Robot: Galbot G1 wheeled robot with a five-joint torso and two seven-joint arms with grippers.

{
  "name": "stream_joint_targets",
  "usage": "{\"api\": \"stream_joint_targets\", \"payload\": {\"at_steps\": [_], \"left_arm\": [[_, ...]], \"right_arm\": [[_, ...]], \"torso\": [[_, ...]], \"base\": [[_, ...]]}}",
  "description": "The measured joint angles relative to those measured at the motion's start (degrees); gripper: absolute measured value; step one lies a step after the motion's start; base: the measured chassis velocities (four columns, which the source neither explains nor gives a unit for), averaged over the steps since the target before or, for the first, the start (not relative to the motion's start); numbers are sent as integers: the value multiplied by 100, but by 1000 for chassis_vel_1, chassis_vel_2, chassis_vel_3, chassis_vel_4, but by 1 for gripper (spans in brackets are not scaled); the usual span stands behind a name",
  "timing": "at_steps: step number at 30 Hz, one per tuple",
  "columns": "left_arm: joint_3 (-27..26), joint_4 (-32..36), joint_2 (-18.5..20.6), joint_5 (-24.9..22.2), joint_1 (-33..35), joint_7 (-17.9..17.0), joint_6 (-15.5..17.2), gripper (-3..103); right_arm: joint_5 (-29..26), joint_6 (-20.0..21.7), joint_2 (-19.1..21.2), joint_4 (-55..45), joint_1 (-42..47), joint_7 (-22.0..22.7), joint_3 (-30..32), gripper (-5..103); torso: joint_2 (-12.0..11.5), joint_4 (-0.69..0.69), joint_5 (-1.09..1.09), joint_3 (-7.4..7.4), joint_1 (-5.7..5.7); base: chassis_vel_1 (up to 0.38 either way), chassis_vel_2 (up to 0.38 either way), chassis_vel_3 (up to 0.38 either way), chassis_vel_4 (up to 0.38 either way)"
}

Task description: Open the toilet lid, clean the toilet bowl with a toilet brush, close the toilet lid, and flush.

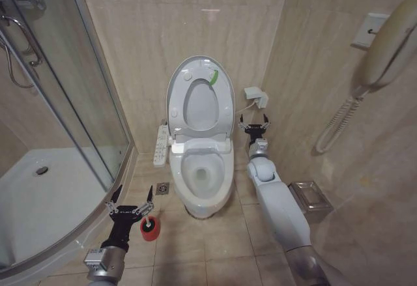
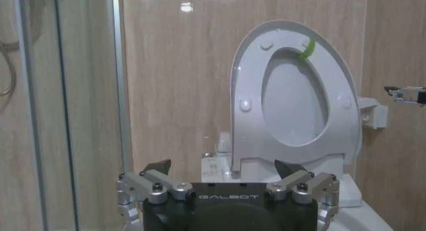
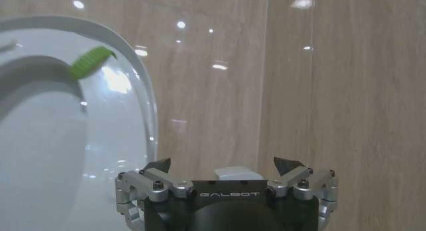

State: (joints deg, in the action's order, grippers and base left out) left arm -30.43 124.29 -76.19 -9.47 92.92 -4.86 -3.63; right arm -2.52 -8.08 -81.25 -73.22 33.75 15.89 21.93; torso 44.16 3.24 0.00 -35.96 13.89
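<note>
The toilet lid stands upright against the back wall, with the ring seat raised in front of it and a green strip near its top. Below it the toilet bowl lies uncovered. My right gripper hangs open just right of the lid, level with its lower half; the right wrist view shows this gripper beside the lid's edge. My left gripper is open low at the bowl's left, directly above the red cup holder. Something dark sits at the cup's mouth; the toilet brush handle is hidden.
A curved glass shower enclosure and its tray fill the left. A button panel juts from the bowl's left side, with a floor drain below it. A wall phone and a metal wall box are on the right.
</note>
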Motion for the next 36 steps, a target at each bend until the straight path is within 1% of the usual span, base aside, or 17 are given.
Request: {"api": "stream_joint_targets", "payload": {"at_steps": [2, 6, 7, 8, 11, 18, 19, 20, 26, 28, 29, 30, 32, 33, 34, 35, 36], "left_arm": [[0, 0, 0, 0, 0, 0, 0, 100], [0, 0, 0, 0, 0, 0, 0, 100], [0, 0, 0, 0, -1, 0, 0, 100], [0, 0, 0, 0, 0, 0, 0, 100], [0, 0, 0, 0, 0, 0, 0, 100], [0, 0, 0, 0, 2, 0, 0, 100], [0, 0, 0, 0, 1, 0, 0, 100], [0, 0, 0, 0, 2, 0, 0, 100], [0, 0, 0, 0, 0, 0, 0, 100], [0, 0, 0, 0, -1, 0, 0, 100], [0, 0, 0, 0, -1, 0, 0, 100], [0, 0, 0, 0, -1, 0, 0, 100], [0, 0, 0, 0, -1, 0, 0, 100], [0, 0, 0, 0, -1, 0, 0, 100], [0, 0, 0, 0, -1, 0, 0, 100], [0, 0, 0, 0, -1, 0, 0, 100], [0, 0, 0, 0, -1, 0, 0, 100]], "right_arm": [[6, -2, -5, 11, -5, 55, 7, 100], [86, -12, -15, 58, -19, 287, 25, 100], [139, -14, -18, 80, -31, 416, 32, 100], [170, -10, -21, 96, -44, 494, 35, 100], [222, 21, -20, 146, -84, 605, 42, 100], [260, -2, -14, 241, -185, 547, 41, 100], [260, -18, -15, 275, -213, 503, 41, 100], [260, -28, -19, 303, -232, 468, 41, 100], [266, -73, -21, 369, -246, 424, 45, 100], [344, -78, -24, 403, -254, 596, 75, 100], [509, -60, -31, 456, -276, 853, 110, 100], [509, -60, -31, 456, -276, 853, 110, 100], [883, -41, -63, 608, -367, 1383, 223, 100], [1047, -45, -63, 703, -409, 1641, 278, 100], [1047, -45, -63, 703, -409, 1641, 278, 100], [1088, -66, -54, 750, -432, 1803, 294, 100], [1084, -78, -44, 751, -435, 1837, 295, 100]], "torso": [[0, -1, 0, 0, 0], [0, -1, 0, -1, 3], [0, 1, 0, -1, 3], [0, -1, 0, 0, 2], [0, 0, 0, 0, 1], [0, -1, 0, 1, -2], [1, 1, 0, 1, -2], [0, -1, 0, 0, -2], [0, -1, 0, 0, 0], [0, 0, -1, 0, 0], [0, 0, 0, -1, 2], [0, 0, 0, -1, 2], [-1, -3, 0, -1, 4], [-1, 1, -1, -2, 5], [-1, 1, -1, -2, 5], [-1, 1, 1, -1, 4], [-1, -1, 1, -1, 4]], "base": [[-99, 121, 96, -98], [-82, 74, 92, -83], [-59, 49, 57, -49], [-44, 34, 57, -49], [-15, 11, 19, -16], [0, 0, 0, 0], [-86, 52, 56, -94], [-127, 97, 87, -94], [-153, 153, 146, -145], [-206, 199, 184, -168], [-166, 209, 209, -154], [-166, 209, 209, -154], [-160, 164, 175, -153], [-153, 160, 145, -122], [-153, 160, 145, -122], [-125, 132, 145, -120], [-125, 78, 103, -120]]}}
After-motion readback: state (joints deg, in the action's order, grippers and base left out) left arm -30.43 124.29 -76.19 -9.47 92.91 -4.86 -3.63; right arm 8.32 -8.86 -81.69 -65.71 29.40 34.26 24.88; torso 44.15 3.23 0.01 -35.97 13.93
